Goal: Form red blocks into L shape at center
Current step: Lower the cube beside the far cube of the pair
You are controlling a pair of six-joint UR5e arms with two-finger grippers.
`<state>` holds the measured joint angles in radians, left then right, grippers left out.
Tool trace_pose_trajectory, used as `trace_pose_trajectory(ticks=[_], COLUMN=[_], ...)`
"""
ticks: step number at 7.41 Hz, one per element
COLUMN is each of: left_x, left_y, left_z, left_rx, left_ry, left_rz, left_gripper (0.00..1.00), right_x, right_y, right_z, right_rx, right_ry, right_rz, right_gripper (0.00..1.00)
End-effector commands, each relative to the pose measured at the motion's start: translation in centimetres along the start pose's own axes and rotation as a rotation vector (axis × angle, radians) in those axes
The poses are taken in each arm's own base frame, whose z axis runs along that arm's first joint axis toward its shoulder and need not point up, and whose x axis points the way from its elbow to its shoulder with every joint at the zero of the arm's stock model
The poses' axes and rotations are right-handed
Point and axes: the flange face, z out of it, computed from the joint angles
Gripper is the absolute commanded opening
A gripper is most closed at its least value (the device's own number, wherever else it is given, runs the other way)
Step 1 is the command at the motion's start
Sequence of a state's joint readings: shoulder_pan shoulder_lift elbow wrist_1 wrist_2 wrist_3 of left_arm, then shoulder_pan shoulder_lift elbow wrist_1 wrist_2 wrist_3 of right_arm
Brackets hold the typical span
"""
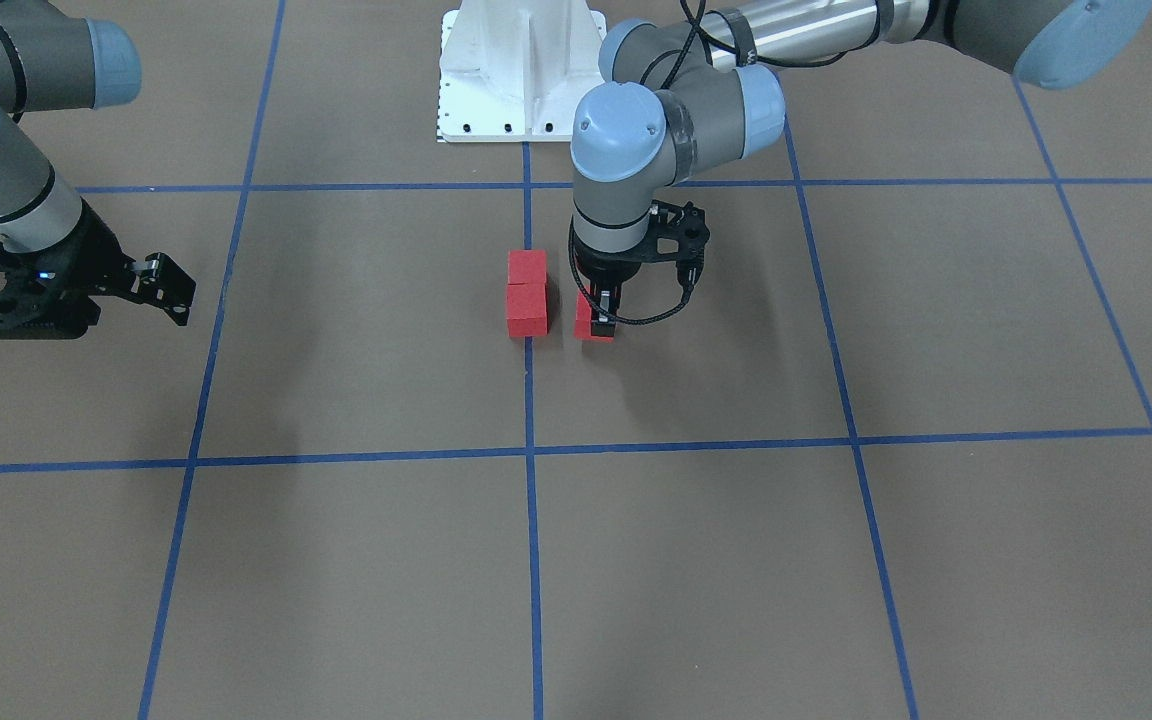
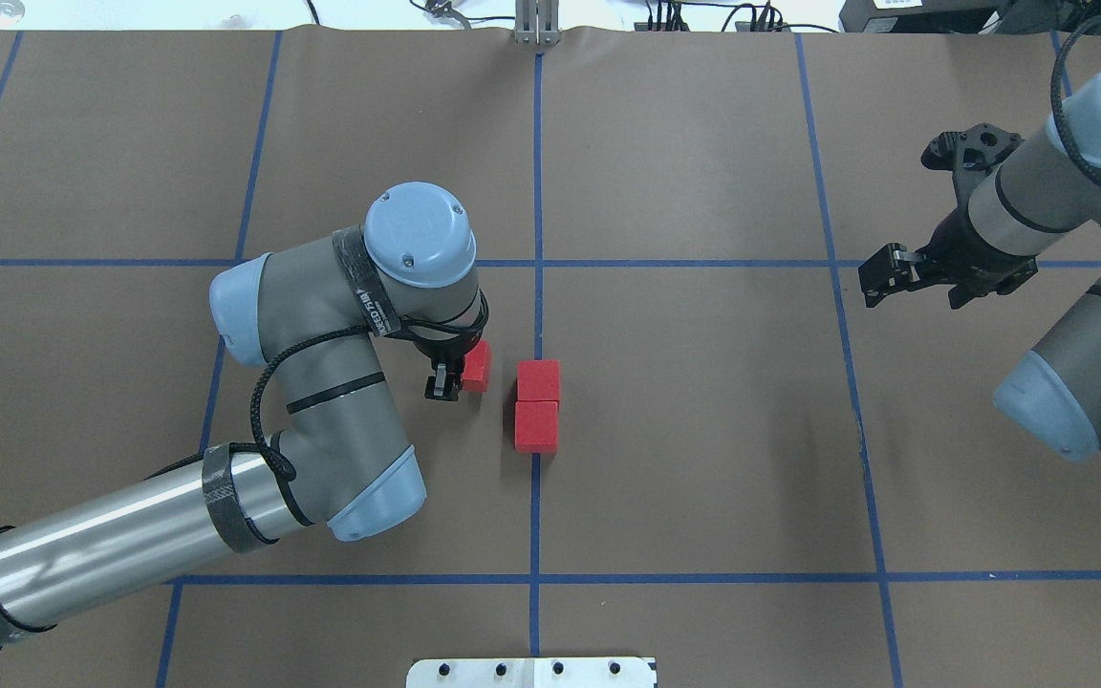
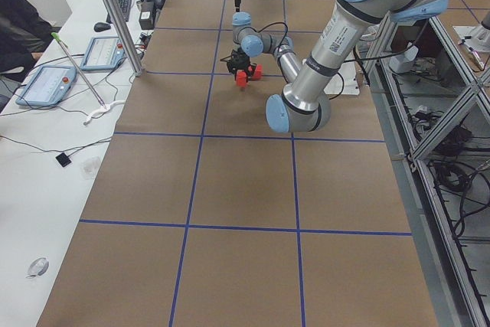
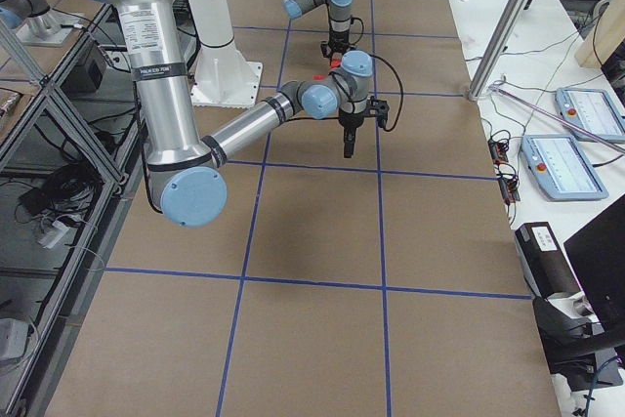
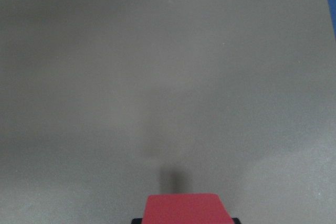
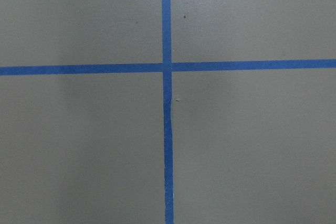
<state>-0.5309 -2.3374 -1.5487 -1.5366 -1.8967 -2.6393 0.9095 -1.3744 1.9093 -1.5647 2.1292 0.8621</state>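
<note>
Two red blocks (image 2: 538,380) (image 2: 536,426) lie touching in a short row on the middle blue tape line at the center (image 2: 555,325); the front-facing view shows them too (image 1: 526,268) (image 1: 527,310). A third red block (image 2: 477,366) (image 1: 591,326) is a small gap to their left, level with the farther one. My left gripper (image 2: 460,375) (image 1: 598,318) points down and is shut on it. The left wrist view shows its top edge (image 5: 184,209) just over the brown paper. My right gripper (image 2: 880,277) (image 1: 171,290) hangs far off to the right, open and empty.
The white robot base (image 1: 521,70) (image 2: 531,672) stands at the table's near edge on the middle line. Blue tape lines grid the brown surface. Beside the table, a white bench carries tablets (image 3: 46,86) and cables, with a metal post (image 3: 115,13) at its edge.
</note>
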Motion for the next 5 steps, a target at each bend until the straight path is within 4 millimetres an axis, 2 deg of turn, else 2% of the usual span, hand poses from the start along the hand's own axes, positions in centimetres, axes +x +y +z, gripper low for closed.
trace_pose_trajectory(ticks=[1, 3, 5], left_x=[0.1, 0.0, -1.1], left_y=[0.4, 0.7, 1.6], left_z=[-0.3, -0.4, 0.5], left_rx=[-0.009, -0.016, -0.01], left_ry=[0.001, 0.004, -0.014], left_rz=[-0.105, -0.167, -0.167], left_gripper=[0.0, 0.0, 0.0], right_x=[0.0, 0.1, 0.0], right_y=[0.1, 0.0, 0.1], right_z=[0.1, 0.0, 0.1], right_rx=[-0.002, -0.001, -0.002], right_ry=[0.001, 0.001, 0.001], right_rz=[0.0, 0.001, 0.003], right_gripper=[0.99, 0.99, 0.99])
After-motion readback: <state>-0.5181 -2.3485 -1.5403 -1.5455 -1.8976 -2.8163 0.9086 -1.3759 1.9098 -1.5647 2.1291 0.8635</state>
